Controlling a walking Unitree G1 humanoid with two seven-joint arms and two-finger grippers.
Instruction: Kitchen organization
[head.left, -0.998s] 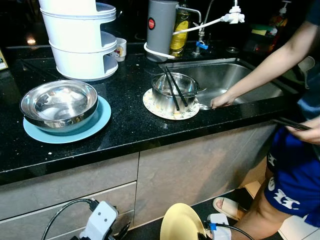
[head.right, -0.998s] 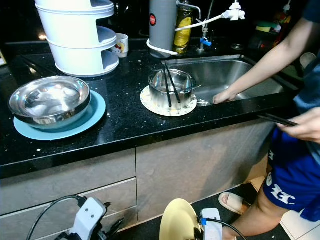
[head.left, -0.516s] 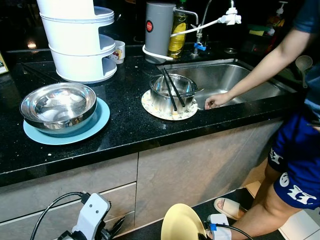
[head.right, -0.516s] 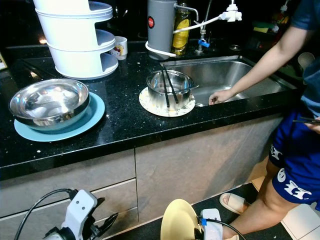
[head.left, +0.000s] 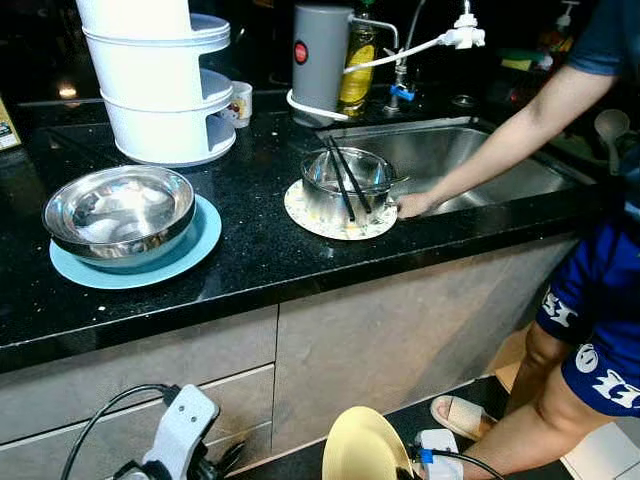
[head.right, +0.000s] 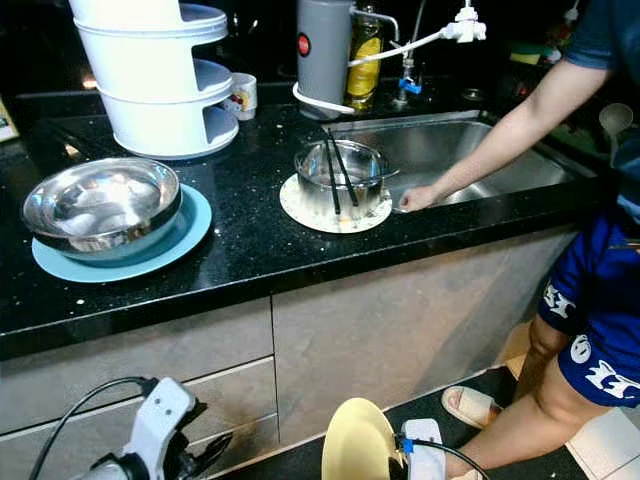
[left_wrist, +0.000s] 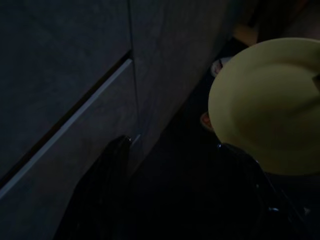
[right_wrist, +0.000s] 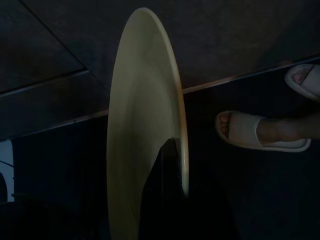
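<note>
Person's hand (head.left: 411, 205) beside steel pot (head.left: 345, 185)

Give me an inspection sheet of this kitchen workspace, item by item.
Surface: black speckled countertop with a steel sink.
Job's things: yellow plate held on edge in the right gripper; steel bowl on a blue plate; pot with chopsticks on a patterned mat.
Clutter: white tiered rack, grey canister, mug.
Grippers: left gripper low by the cabinet.
Cables: black cable at the left arm.
Surroundings: a person's hand beside the pot.
</note>
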